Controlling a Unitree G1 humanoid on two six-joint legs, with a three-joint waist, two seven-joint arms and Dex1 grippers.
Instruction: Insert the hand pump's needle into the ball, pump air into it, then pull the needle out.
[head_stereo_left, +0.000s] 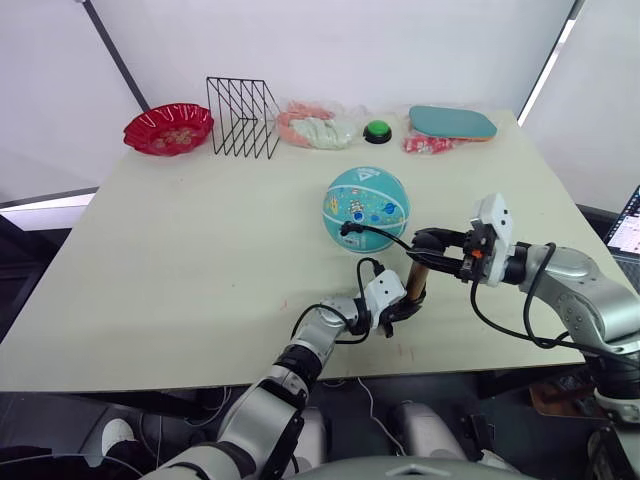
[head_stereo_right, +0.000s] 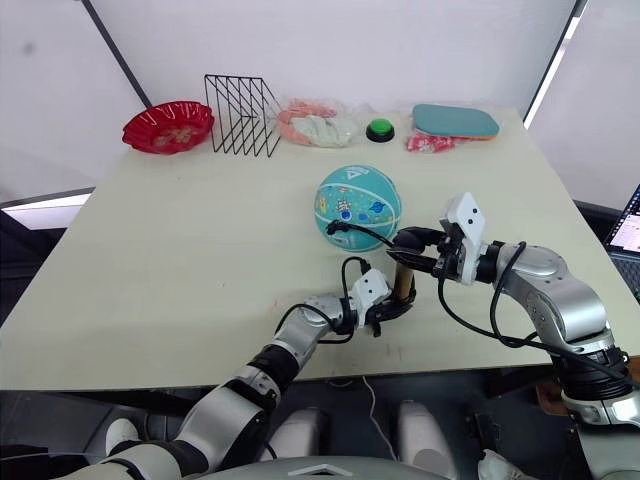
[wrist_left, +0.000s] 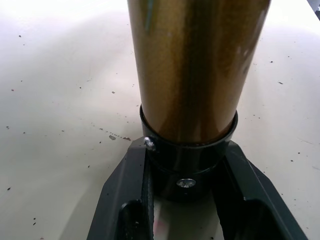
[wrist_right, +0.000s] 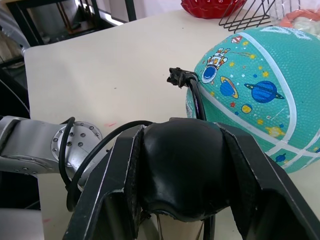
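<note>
Open table (head_stereo_left: 180, 260) lies left of the ball (head_stereo_left: 366, 209); the wire rack (head_stereo_left: 242, 118) stands along the far edge.

There is one ball (head_stereo_left: 367, 208), teal with little space pictures on it. There is one hand pump (head_stereo_left: 415, 280), with one black hose (head_stereo_left: 378, 232) looping from it. On the table (head_stereo_left: 180, 260) there is one red bowl (head_stereo_left: 168, 129) at about 10 o'clock from the ball. There is one black wire rack (head_stereo_left: 242, 118) at about 11 o'clock. There is one green push button (head_stereo_left: 378, 130) at 12 o'clock. There is one teal paddle (head_stereo_left: 452, 122) at about 1 o'clock. There is one pink and white bundle in clear wrap (head_stereo_left: 315, 127), and one small red and white packet (head_stereo_left: 428, 145). There are two grippers, the left gripper (head_stereo_left: 398, 310) and the right gripper (head_stereo_left: 428, 250).
</note>
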